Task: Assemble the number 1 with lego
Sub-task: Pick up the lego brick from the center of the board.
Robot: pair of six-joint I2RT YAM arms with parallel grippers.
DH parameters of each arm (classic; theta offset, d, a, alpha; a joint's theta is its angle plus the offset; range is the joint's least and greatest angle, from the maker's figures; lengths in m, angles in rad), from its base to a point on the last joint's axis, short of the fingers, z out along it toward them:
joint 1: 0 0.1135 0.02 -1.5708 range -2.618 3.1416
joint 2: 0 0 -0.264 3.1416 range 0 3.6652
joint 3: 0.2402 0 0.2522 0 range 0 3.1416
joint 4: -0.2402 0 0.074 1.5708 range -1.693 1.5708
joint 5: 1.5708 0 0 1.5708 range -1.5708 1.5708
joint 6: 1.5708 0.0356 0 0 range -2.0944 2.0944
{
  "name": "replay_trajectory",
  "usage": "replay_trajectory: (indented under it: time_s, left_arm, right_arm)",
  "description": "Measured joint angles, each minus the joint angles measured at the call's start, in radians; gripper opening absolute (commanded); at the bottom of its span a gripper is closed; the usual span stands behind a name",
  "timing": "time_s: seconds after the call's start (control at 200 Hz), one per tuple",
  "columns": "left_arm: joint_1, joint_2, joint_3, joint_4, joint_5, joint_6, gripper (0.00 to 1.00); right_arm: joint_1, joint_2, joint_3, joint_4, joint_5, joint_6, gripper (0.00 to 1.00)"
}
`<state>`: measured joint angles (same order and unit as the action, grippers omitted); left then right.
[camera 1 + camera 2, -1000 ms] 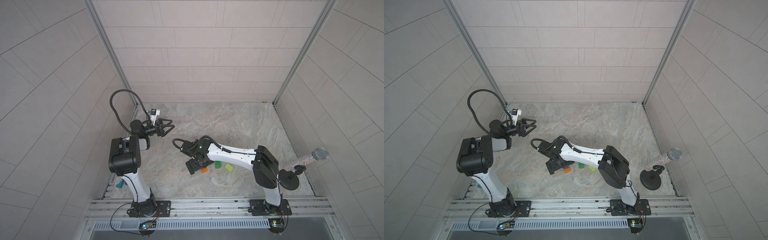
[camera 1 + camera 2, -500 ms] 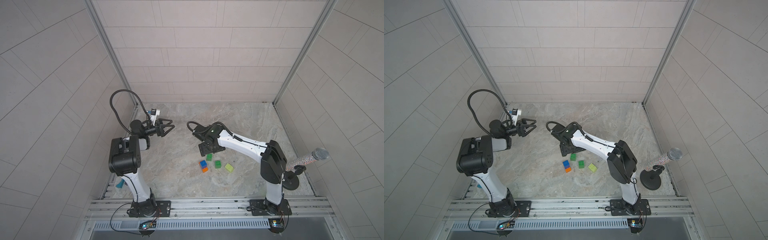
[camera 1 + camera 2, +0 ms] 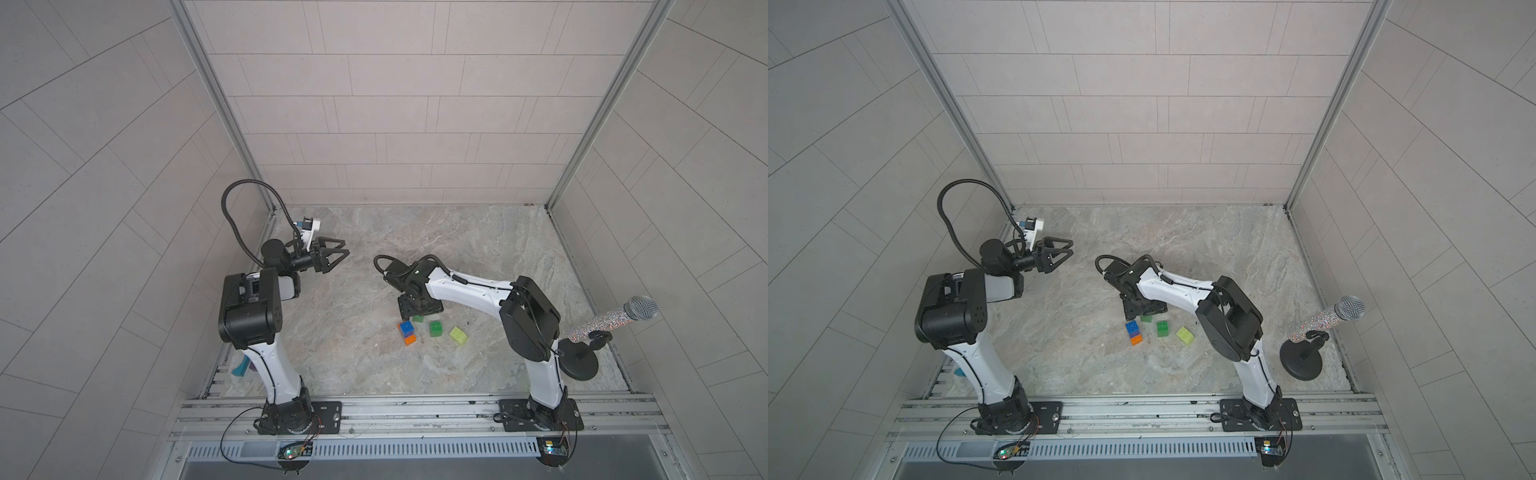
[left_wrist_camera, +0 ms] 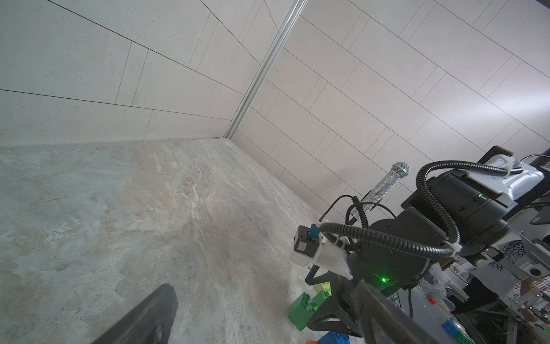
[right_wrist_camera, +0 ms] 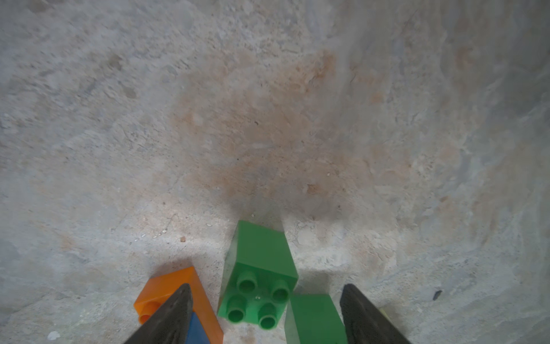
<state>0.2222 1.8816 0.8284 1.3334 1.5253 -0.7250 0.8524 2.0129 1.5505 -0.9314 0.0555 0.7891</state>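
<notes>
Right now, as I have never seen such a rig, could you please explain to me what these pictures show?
These are two robot arms mounted at the edge of a table, each ending in a two-fingered gripper. Two pictures come from a camera pair high above, looking down on everything; the other two come from small cameras on the arms' wrists. On the table lie five toy bricks: a blue brick touching an orange brick, a green brick, a second green brick and a lime brick. A microphone stands at the side. The left gripper is open and empty, up in the air. The right gripper is open, low over the bricks, with both green ones between its fingers in its wrist view; it holds nothing.
</notes>
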Motion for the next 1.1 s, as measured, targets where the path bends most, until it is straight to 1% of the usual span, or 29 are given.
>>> replay_trajectory:
  time_s: [0.265,0.41,0.656,0.781,0.881,0.981,1.101]
  left_arm:
    - [0.0,0.007,0.003,0.0,0.001,-0.001,1.0]
    - [0.0,0.007,0.003,0.0,0.001,-0.001,1.0]
    - [0.0,0.007,0.003,0.0,0.001,-0.001,1.0]
    - [0.0,0.007,0.003,0.0,0.001,-0.001,1.0]
    - [0.0,0.007,0.003,0.0,0.001,-0.001,1.0]
    - [0.0,0.007,0.003,0.0,0.001,-0.001,1.0]
    - [0.0,0.007,0.003,0.0,0.001,0.0,1.0]
  right_arm:
    - [-0.013,0.006,-0.006,0.031,-0.024,0.0,0.43]
    - [-0.015,0.006,-0.023,0.04,-0.033,0.004,0.39]
    - [-0.015,-0.001,-0.043,0.04,-0.037,-0.007,0.24]
    - [-0.01,-0.009,-0.031,-0.002,-0.032,-0.042,0.2]
    - [0.006,-0.035,0.017,-0.062,-0.019,-0.085,0.19]
    - [0.04,-0.095,0.066,-0.111,-0.005,-0.114,0.19]
    - [0.093,-0.171,0.085,-0.146,0.006,-0.115,0.18]
